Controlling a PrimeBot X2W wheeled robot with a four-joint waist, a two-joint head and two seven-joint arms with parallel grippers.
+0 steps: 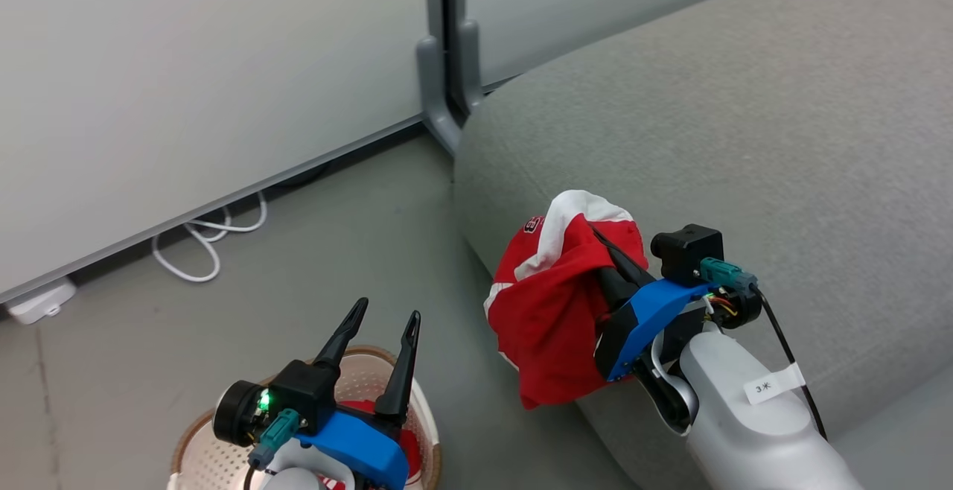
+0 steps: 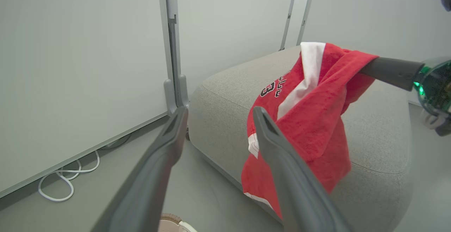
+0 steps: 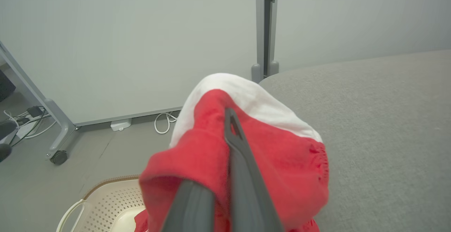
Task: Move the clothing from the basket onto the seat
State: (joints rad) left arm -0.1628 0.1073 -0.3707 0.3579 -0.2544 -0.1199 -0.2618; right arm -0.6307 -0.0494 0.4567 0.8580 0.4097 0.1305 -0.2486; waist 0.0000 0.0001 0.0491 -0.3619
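Clothing is split between two places. At the left, one red garment (image 3: pixel 140 222) lies in the basket (image 1: pixel 195 430). The left gripper (image 1: pixel 389 310) hangs above it, fingers spread wide and empty, likely ready for that piece. To the right, the right gripper (image 3: pixel 229 133) pinches the other red garment (image 1: pixel 551 304), which dangles at the sofa (image 1: pixel 744 140) edge, apparently to be laid there.

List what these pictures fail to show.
Basket contents: head view, left claw and the bottom edge hide most; a red scrap shows.
Red garment lettering: left wrist view, folds cover part.
Right claw fingertips: head view, buried in that garment.
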